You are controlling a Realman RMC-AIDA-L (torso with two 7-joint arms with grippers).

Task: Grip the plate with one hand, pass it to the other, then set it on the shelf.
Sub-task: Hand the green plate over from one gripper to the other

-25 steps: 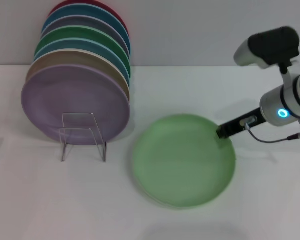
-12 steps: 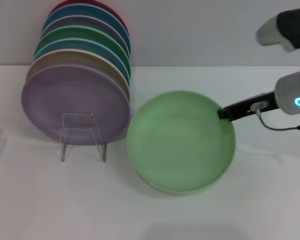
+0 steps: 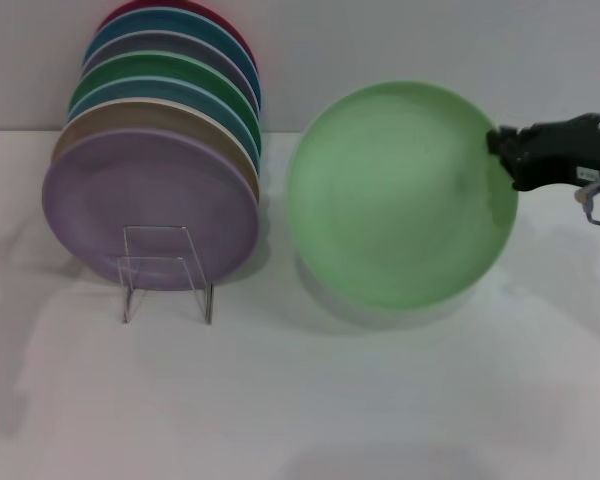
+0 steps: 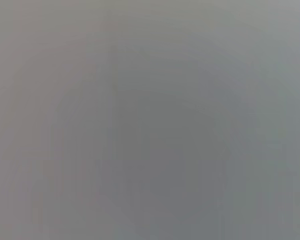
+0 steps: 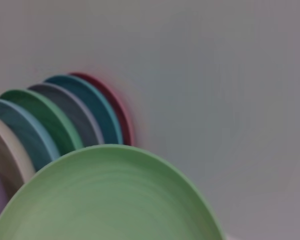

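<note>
The right claw (image 3: 500,150) is gripping the plate (image 3: 400,205) by its rim, holding it tilted above the bench (image 3: 380,400), right of the shelf (image 3: 165,270). The left claw is showing nowhere; its wrist view is only grey blur.

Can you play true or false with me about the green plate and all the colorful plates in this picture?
1. The pale green plate is lying flat on the table. False: it is lifted and tipped up, with its face toward the head camera.
2. The right pincer holds the pale green plate by its edge. True.
3. The lilac plate stands at the front of the row of plates. True.
4. The left pincer is holding the plate too. False: it is not in the head view, and the left wrist view shows only plain grey.
5. The wire shelf stands in front of the lilac plate. True.
6. The pale green plate is already among the row of plates. False: it is off to their right, apart from them.
</note>
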